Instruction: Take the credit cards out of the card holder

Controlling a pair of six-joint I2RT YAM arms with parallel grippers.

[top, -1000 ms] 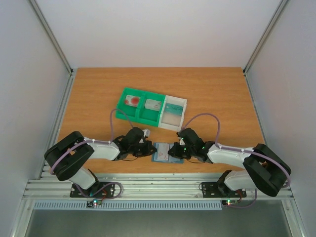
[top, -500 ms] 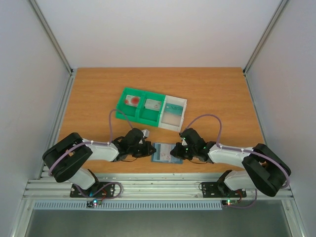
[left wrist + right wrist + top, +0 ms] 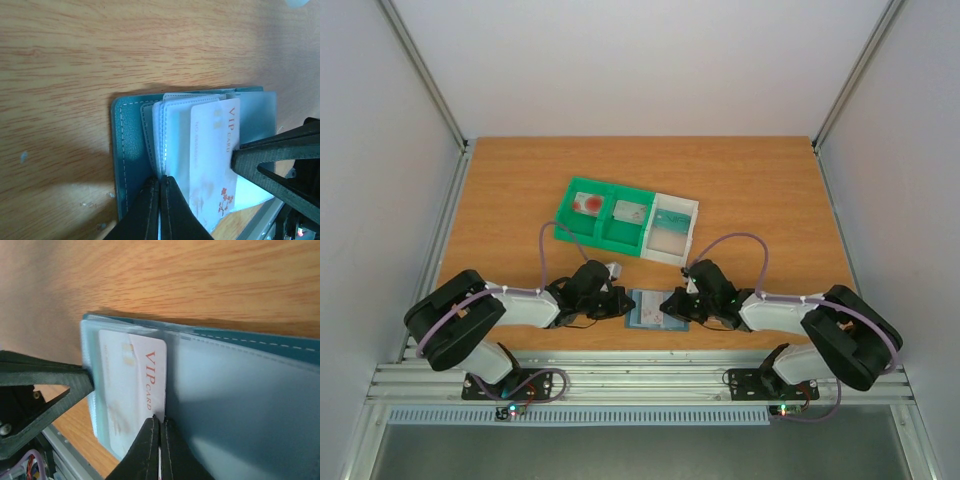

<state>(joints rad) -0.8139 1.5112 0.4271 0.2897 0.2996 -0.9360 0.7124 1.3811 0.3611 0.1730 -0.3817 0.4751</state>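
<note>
Both arms (image 3: 520, 300) stretch low toward the overhead view's lower centre, meeting at the open dark teal bifold card holder (image 3: 648, 308) on the wooden table (image 3: 760, 190). The left gripper (image 3: 160, 181) sits pressed together against its clear sleeves (image 3: 175, 130). The right gripper (image 3: 160, 419), also together, meets the white plastic VIP card (image 3: 132, 385); whether it pinches the edge is unclear.

An orange-brown wooden table (image 3: 760, 180) fills the middle, with plain white panels (image 3: 640, 60) rising behind it and on both sides. Slanted metal posts (image 3: 425, 70) climb from its far corners, and a ribbed aluminium rail (image 3: 650, 380) runs along its near edge. The light is soft and even.
</note>
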